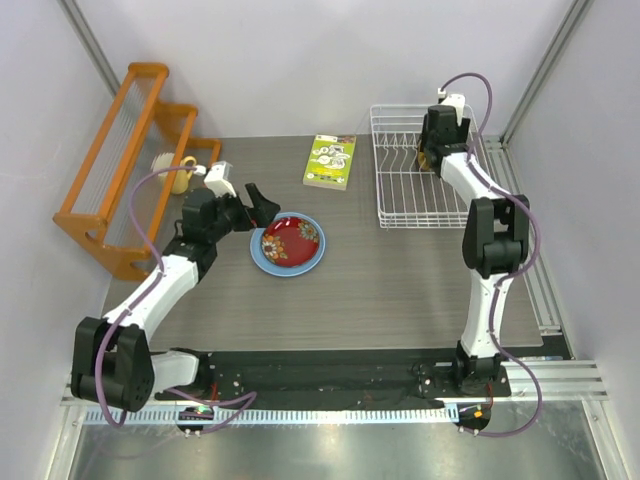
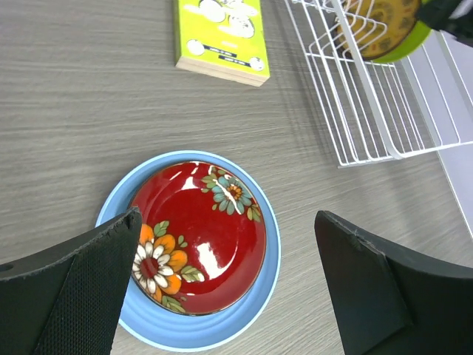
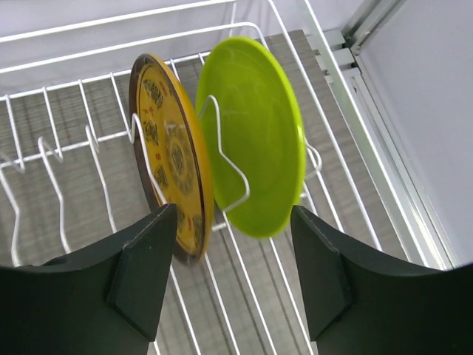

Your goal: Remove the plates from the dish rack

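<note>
Yellow patterned plate [image 3: 174,159] and plain lime-green plate [image 3: 255,140] are standing on edge, propped by white wire dish rack [image 1: 405,190] tines, with your right gripper [image 3: 233,244] facing them, jaws wide. Your left gripper [image 2: 228,248], jaws also wide, is hovering over the dark-red floral plate [image 2: 196,237], already out of the rack.

small plate [image 1: 291,240] on big plate [image 1: 259,259]; 2 plates [image 3: 251,140] in rack [image 1: 376,165], rt

Bright even light, soft shadows

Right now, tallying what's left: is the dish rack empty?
No, a yellow plate and a lime-green plate stand upright between the dish rack tines.
</note>
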Tool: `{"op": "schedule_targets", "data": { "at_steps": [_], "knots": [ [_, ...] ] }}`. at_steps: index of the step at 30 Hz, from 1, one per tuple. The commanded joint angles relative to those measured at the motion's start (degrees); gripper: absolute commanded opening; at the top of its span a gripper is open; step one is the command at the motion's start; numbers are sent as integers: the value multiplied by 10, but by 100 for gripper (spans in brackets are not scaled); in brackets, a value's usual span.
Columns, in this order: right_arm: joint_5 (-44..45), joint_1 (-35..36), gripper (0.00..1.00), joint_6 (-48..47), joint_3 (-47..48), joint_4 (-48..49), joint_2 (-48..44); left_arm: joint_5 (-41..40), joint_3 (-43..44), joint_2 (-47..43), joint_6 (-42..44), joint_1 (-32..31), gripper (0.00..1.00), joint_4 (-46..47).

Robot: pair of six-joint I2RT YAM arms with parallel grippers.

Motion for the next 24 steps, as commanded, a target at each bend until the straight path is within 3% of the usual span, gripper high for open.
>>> {"op": "schedule_targets", "data": {
  "at_steps": [1,7,9,12,15,19,22,24],
  "knots": [
    [-16,-2,65,-25,97,7,43,18,14,-12,30,-3,99,18],
    [-25,-8,53,-38,182,-23,115,20,25,2,33,-4,100,17],
    [-26,-9,42,-40,194,-27,125,20,24,7,33,-4,99,18],
    [-24,-8,36,-43,195,-29,126,20,23,9,32,-4,100,18],
    [-28,-8,20,-49,193,-30,124,19,19,7,30,-4,99,22],
    [-30,-8,16,-52,193,-32,123,21,16,7,29,-4,100,22],
    [-31,-9,1,-50,191,-34,124,23,15,7,30,-4,100,23],
    [-36,-9,1,-47,189,-34,122,24,16,9,29,-4,100,23]
  ]
}}
